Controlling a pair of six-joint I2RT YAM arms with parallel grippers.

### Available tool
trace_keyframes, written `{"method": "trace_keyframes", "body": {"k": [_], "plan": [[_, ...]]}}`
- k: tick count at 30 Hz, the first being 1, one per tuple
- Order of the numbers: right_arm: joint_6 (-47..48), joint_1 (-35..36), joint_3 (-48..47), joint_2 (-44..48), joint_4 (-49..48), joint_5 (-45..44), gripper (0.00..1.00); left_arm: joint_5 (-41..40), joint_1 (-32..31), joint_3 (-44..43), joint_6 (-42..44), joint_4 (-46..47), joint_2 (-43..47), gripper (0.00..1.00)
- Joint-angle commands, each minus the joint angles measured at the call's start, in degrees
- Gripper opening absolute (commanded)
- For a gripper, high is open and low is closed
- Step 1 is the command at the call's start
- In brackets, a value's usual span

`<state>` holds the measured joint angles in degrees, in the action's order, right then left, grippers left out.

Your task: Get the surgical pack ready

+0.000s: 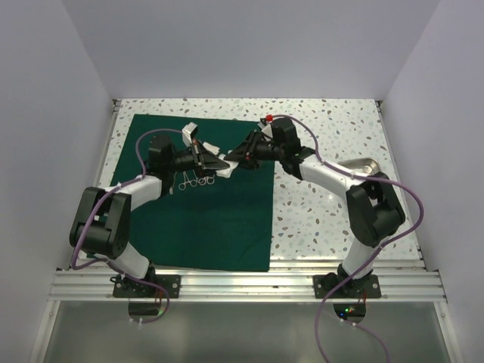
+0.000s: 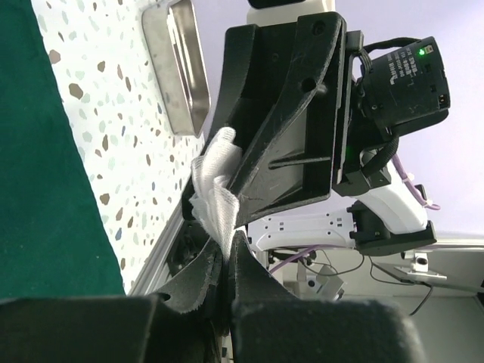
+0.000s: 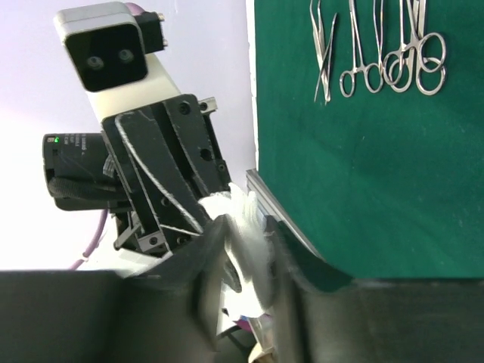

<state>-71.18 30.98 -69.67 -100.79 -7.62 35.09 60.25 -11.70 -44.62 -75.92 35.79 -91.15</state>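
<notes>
Your left claw [image 2: 225,265] pinches the gauze [image 2: 214,189], your right claw [image 3: 248,242] straddles it with grip unclear, and the pack [image 1: 219,227] lies flat directly below both.

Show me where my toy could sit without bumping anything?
Free: the green cloth, near half, between the instruments and the arm bases; the speckled table between cloth and steel tray. Crowded: the cloth's far middle, where the left gripper and right gripper meet at the gauze.

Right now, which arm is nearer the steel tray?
Right. The right arm runs just beside the steel tray, its elbow next to it; the left arm reaches over the green cloth, across the table from the tray.
</notes>
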Motion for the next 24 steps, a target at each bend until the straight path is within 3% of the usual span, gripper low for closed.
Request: {"method": "trace_keyframes", "body": {"k": [1,6,9,10,11,14,17,24], "plan": [[0.86,-0.22,0.41,2.53,-2.05,-0.90,0.26,1.19,-0.25,0.76,-0.54,3.41,0.98,0.00],[1.83,-0.31,0.06,2.62,-1.17,-0.38,0.19,1.27,-0.16,1.20,-0.63,3.23,0.89,0.00],[2.79,-0.57,-0.29,2.62,-0.48,0.68,0.04,1.45,0.10,1.55,-0.55,2.27,0.45,0.03],[3.41,-0.57,-0.55,2.62,0.58,0.68,0.00,1.36,0.10,1.55,0.15,1.66,0.28,0.09],[4.20,-0.75,-1.08,2.62,1.63,0.77,0.00,1.19,0.54,1.55,0.68,-0.26,0.28,0.30],[7.71,-1.97,-1.52,3.14,7.08,0.15,0.00,0.31,1.68,1.29,4.19,-5.87,0.71,0.65],[10.35,-4.52,-0.04,4.46,10.33,-0.20,0.00,-1.00,2.91,-0.46,10.86,-15.26,1.15,0.76],[17.90,-16.54,3.84,9.47,20.77,-2.21,0.00,-10.84,4.06,-10.74,34.15,-47.90,0.28,0.77]]}}
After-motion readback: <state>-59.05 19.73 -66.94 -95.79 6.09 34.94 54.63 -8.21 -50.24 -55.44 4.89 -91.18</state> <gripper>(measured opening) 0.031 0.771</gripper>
